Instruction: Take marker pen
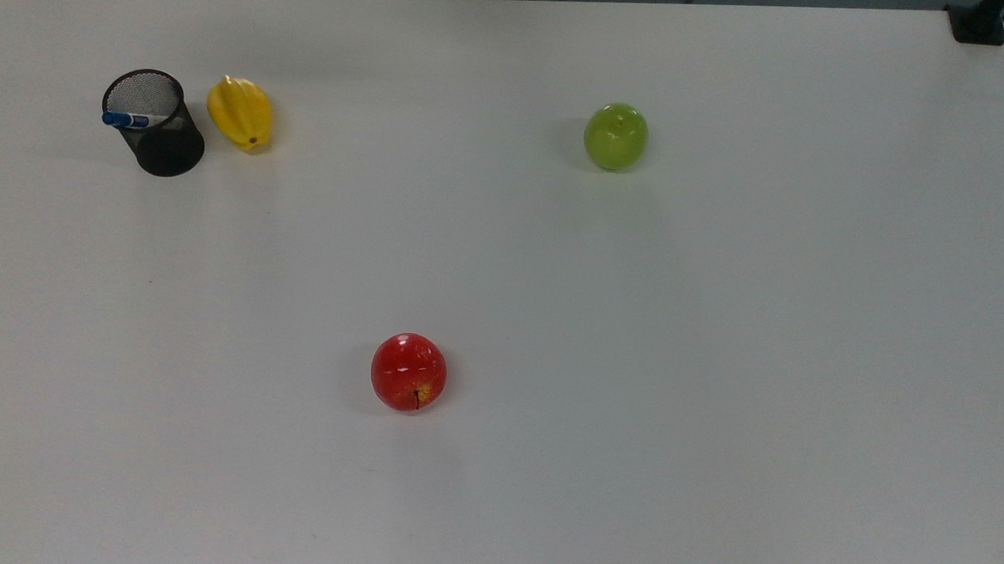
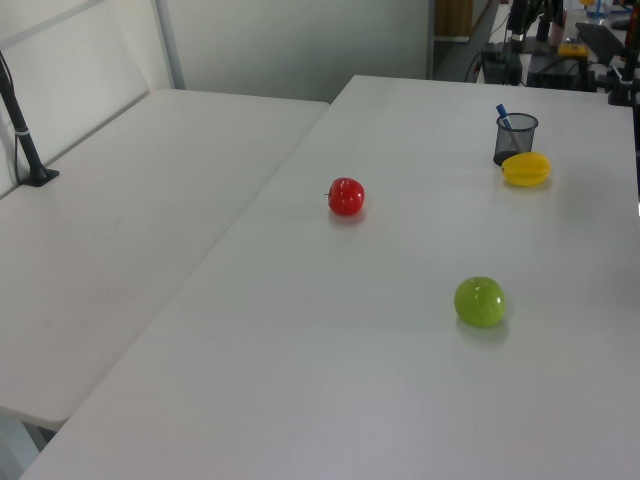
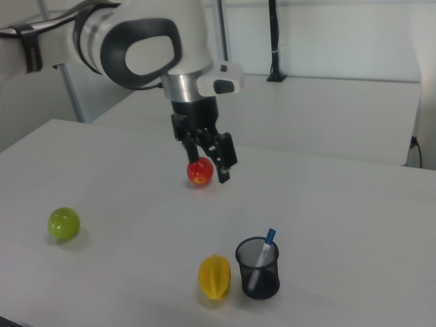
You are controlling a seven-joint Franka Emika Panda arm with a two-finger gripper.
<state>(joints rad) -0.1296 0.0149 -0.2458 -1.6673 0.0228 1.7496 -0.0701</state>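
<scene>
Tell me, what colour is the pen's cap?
Blue. The marker pen shows it best in the top view, leaning in the black mesh cup.

A white table holds a red apple at six o'clock, a green apple at one o'clock, and a yellow starfruit just beside a black mesh cup at ten o'clock.
</scene>
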